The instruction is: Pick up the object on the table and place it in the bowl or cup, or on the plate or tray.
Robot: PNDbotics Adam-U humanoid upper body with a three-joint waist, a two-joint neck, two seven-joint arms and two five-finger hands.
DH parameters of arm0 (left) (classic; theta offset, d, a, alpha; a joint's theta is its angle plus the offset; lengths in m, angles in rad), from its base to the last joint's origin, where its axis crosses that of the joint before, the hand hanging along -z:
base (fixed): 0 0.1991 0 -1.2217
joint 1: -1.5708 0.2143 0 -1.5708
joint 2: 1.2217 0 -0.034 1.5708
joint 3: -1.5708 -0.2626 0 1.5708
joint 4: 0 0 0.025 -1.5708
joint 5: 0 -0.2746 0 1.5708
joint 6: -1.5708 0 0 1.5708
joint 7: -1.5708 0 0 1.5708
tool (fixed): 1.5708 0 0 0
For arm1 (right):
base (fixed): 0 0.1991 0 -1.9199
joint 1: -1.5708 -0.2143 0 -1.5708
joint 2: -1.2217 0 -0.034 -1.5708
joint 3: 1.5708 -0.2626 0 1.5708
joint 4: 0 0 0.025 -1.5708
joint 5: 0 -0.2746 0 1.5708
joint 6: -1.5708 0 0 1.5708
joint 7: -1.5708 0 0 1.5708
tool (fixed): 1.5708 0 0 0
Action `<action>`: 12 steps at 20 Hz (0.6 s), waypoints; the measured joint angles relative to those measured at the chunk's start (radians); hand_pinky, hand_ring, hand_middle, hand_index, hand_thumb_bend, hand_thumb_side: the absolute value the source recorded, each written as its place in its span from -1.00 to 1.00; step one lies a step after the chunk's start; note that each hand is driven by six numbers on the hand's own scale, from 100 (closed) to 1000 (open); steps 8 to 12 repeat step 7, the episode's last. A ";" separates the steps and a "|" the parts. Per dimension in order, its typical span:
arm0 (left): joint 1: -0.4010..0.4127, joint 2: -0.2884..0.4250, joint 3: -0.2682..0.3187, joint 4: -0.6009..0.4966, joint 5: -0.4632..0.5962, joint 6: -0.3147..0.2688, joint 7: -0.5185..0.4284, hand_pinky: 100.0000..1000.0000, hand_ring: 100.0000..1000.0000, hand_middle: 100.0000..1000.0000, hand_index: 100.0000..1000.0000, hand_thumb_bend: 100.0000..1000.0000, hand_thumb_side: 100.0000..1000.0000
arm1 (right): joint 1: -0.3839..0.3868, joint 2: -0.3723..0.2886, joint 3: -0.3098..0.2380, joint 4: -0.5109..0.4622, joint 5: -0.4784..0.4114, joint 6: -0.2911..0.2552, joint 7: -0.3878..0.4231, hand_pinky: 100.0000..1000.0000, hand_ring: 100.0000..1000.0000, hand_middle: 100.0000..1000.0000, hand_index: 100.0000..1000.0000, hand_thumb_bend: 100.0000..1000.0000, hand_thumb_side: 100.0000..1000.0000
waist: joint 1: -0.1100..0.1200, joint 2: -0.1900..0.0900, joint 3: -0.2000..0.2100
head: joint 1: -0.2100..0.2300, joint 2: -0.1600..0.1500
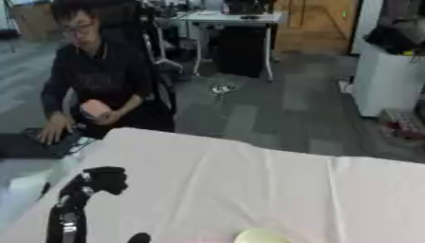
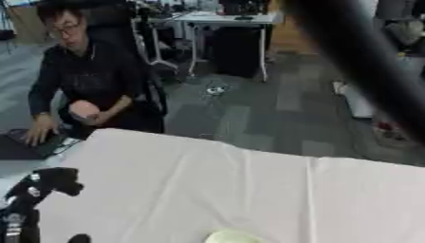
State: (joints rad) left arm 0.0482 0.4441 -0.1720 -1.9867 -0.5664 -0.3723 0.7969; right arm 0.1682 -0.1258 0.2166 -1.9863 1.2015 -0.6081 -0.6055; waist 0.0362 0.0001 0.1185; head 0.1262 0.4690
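A pale yellow-green round thing (image 1: 262,236) lies on the white tablecloth (image 1: 249,190) at the very bottom edge, cut off by the frame, so I cannot make out what it is. My left arm rises from the lower left corner, and its black hand (image 1: 104,179) hangs over the cloth's left part, well left of the round thing and apart from it. A small dark tip (image 1: 138,238) shows at the bottom edge beside the arm. In the right eye view a blurred dark band (image 2: 365,61) crosses the upper right, close to the camera. My right hand shows in neither view.
The table's far edge (image 1: 274,151) runs askew from upper left to right. Beyond it is open grey floor, with a white cabinet (image 1: 382,80) at the right and a white desk (image 1: 232,19) at the back. A dark laptop (image 1: 29,144) sits off the table's left corner.
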 measured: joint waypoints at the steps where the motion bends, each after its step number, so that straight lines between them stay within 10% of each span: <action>1: 0.001 0.000 0.000 0.000 0.002 -0.003 0.000 -0.28 -0.07 0.14 0.30 -0.11 0.47 | 0.000 0.000 -0.003 0.000 0.000 0.000 0.000 -0.50 -0.54 -0.72 -0.44 -0.74 0.49 | 0.000 0.000 0.000 | -0.004 0.000; 12: 0.001 0.003 0.000 0.000 0.003 -0.015 0.004 -0.28 -0.06 0.14 0.31 -0.11 0.47 | 0.000 0.001 -0.004 0.000 0.012 0.000 0.000 -0.51 -0.54 -0.72 -0.45 -0.74 0.50 | -0.003 0.002 0.001 | -0.013 -0.008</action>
